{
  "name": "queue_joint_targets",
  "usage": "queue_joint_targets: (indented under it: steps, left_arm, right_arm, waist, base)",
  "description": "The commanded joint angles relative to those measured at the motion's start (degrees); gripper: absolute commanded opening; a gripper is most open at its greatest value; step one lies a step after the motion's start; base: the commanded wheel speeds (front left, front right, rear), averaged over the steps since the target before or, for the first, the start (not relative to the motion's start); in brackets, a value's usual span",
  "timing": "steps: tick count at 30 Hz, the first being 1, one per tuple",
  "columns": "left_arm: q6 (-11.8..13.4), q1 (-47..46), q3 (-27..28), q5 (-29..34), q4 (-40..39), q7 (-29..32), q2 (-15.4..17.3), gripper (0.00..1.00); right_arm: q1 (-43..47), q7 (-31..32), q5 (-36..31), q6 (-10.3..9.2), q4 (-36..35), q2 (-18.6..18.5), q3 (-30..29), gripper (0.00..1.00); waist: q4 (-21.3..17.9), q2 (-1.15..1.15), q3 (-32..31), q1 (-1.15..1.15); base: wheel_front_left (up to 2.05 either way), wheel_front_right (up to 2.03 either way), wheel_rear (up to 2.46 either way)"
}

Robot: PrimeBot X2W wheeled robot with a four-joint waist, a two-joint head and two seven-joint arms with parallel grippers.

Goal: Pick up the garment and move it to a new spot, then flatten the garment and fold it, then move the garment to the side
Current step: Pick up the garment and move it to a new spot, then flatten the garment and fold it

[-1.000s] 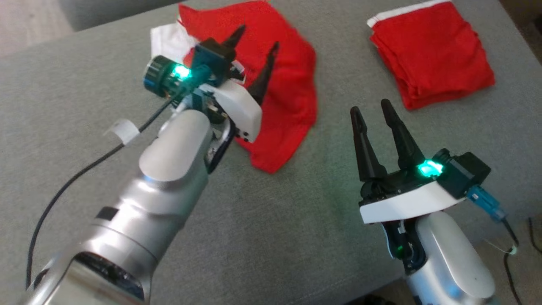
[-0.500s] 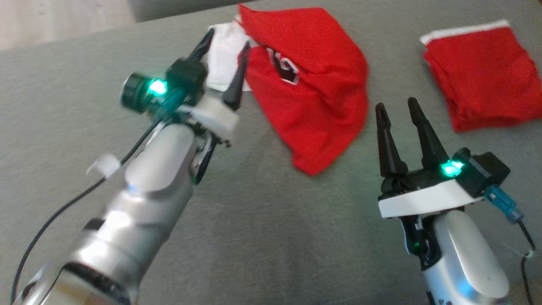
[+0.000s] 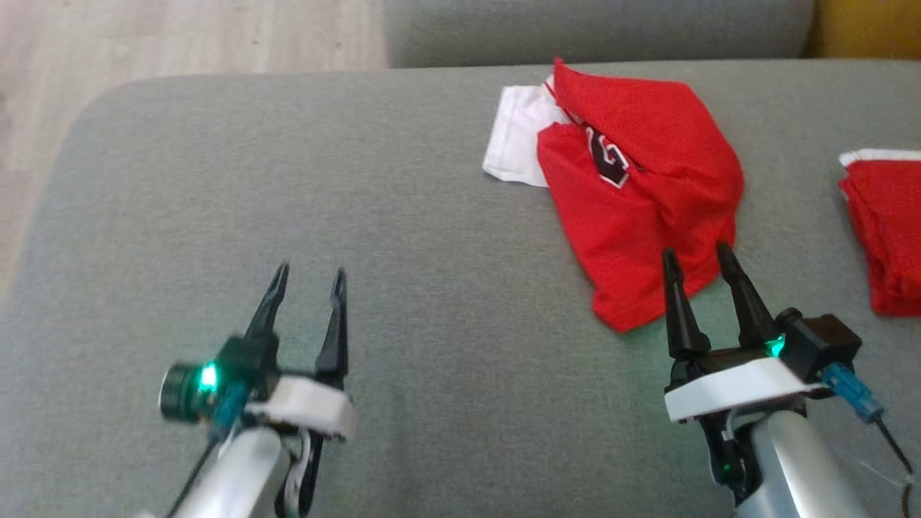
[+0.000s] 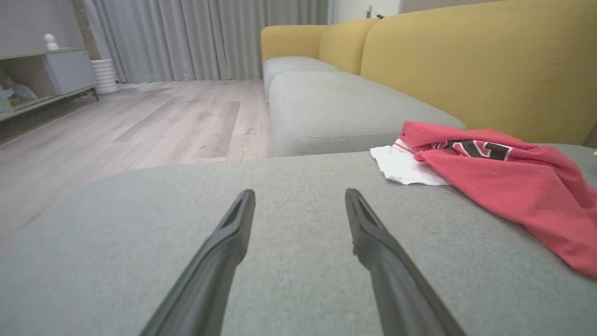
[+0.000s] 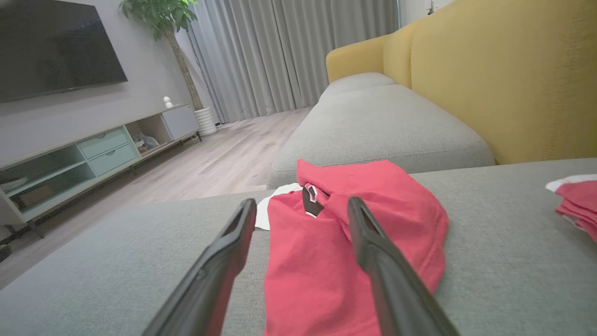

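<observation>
The garment (image 3: 640, 208) is red and lies in a crumpled heap on the grey seat (image 3: 360, 180), on the right side of the head view and close to the far edge. No claw holds it. The left claw (image 3: 311, 270) is wide open with nothing in it, and it hangs over bare seat, well apart from the garment. The right claw (image 3: 696, 249) has its two fingers spread too, with nothing pinched between them. Its tips sit right at the near end of the garment, and I cannot tell if they touch the cloth. I think the job is at an early part: the garment is not flat, not folded, and not put to the side. Whether this is its new spot I cannot tell. A red pile (image 3: 888, 230) that looks folded sits by the right edge, apart from the garment. The long way of the garment runs from the far side of the seat toward the robot, leaning a little to the right as it comes near. A white part (image 3: 514, 144) sticks out at the far left end, a dark print (image 3: 608, 158) shows in a fold, and the near end narrows to a rounded tip just left of the right claw
</observation>
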Motion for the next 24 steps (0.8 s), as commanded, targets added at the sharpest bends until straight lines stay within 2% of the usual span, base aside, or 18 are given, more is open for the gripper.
queue_joint_targets:
  steps: [1,4,8,13,24]
  left_arm:
    - [0.80,-0.64,3.36,0.68,-3.50,-0.54,1.14,1.00]
    - [0.91,4.00,4.98,1.93,-6.83,-0.55,-0.11,1.00]
    - [0.36,4.75,6.21,3.04,-7.50,-0.55,-1.20,1.00]
    - [-0.62,4.57,7.36,4.31,-7.26,-0.55,-2.23,1.00]
    - [-2.87,4.26,8.62,6.08,-4.83,-0.55,-4.58,1.00]
  right_arm:
    - [-0.38,-0.52,-0.37,-0.11,-1.41,-0.11,1.25,1.00]
    - [-0.01,-0.52,-0.94,-0.11,-0.69,-0.11,0.97,1.00]
    - [-0.71,0.11,-2.55,-0.11,0.39,-0.11,1.10,1.00]
    - [-2.83,6.57,-7.24,-0.11,5.20,-0.11,2.40,1.00]
    - [-8.96,14.50,-11.37,-0.11,16.02,-0.11,4.33,1.00]
  waist:
    - [1.27,0.00,-1.05,0.01]
    - [1.93,0.00,-1.36,0.01]
    - [2.18,0.00,-1.33,0.01]
    - [2.14,0.00,-0.76,0.01]
    - [3.25,0.00,1.22,0.01]
  base:
    - [0.00,0.00,0.00]
    - [0.00,0.00,0.00]
    - [0.00,0.00,0.00]
    - [0.00,0.00,0.00]
    - [0.00,0.00,0.00]
